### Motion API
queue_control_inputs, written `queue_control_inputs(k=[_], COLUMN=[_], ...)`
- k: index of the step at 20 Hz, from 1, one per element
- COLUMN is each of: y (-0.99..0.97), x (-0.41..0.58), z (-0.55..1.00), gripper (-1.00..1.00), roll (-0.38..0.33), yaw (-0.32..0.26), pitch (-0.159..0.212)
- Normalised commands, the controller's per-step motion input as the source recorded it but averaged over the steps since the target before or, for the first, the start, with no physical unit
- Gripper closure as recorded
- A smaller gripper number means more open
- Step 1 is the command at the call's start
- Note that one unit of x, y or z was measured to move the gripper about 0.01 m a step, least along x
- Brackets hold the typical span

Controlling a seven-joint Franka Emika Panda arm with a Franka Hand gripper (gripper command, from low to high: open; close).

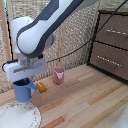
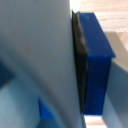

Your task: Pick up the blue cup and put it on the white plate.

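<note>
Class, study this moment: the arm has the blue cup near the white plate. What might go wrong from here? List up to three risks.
1. The tool grips the blue cup only at its rim; in the wrist view a pad presses one thin wall, so the cup might slip or tilt.
2. The cup sits above the edge of the white plate, not its middle; released here, it may land on the rim and tip.
3. The orange object lies close beside the cup's handle and might be knocked.
</note>
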Motion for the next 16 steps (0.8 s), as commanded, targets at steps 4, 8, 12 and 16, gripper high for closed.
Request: queue_control_inputs(k=[4,8,12,16], y=[0.59,0.56,0.41,0.23], x=[0.286,0.3,0.23,0.183], z=[-0.23,-0.25,-0.31,-0.33], gripper=[1.0,1.0,1.0,1.0], roll=[-0.267,-0.183,-0.067,-0.005], yaw=[0.0,0.0,0.0,0.0], pitch=[-0.023,-0.016,-0.022,-0.034])
